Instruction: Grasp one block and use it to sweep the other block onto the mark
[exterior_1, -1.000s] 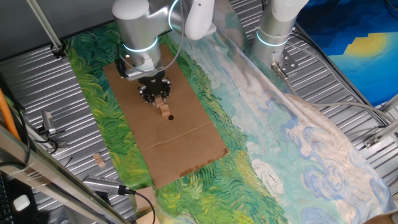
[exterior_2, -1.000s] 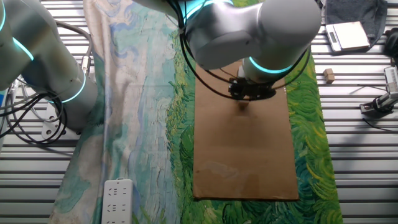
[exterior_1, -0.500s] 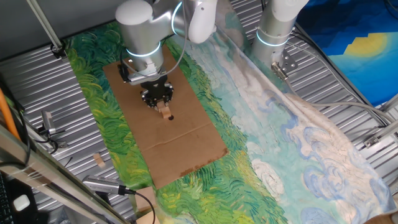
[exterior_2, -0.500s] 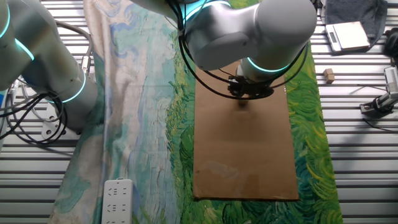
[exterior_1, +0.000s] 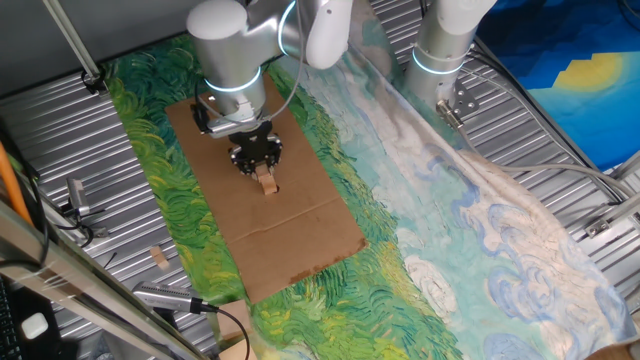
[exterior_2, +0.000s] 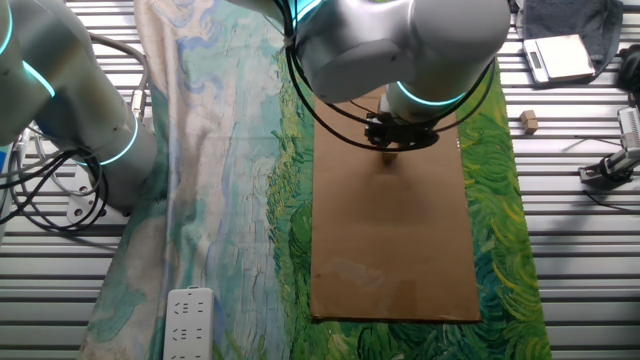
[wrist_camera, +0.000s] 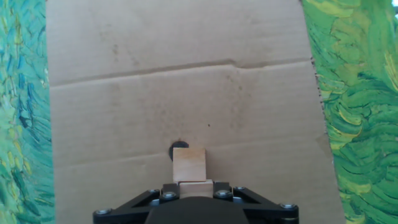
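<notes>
Directly ahead of the pincer (wrist_camera: 191, 186), closed on one wooden block (wrist_camera: 194, 187), the pushed block (wrist_camera: 188, 164) is seen touching it, its far corner reaching the black mark (wrist_camera: 175, 149).

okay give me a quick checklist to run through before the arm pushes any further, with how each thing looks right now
1. Gripper shut on the held block: ok.
2. Pushed block straight ahead of the held block, touching it: ok.
3. Mark visible: ok, partly covered by the pushed block's far edge.
4. Pushed block centred on the mark: not ok, the dot shows at its far left corner.
5. Both blocks on the cardboard: ok.
6. Held block touching the cardboard: cannot tell.
</notes>
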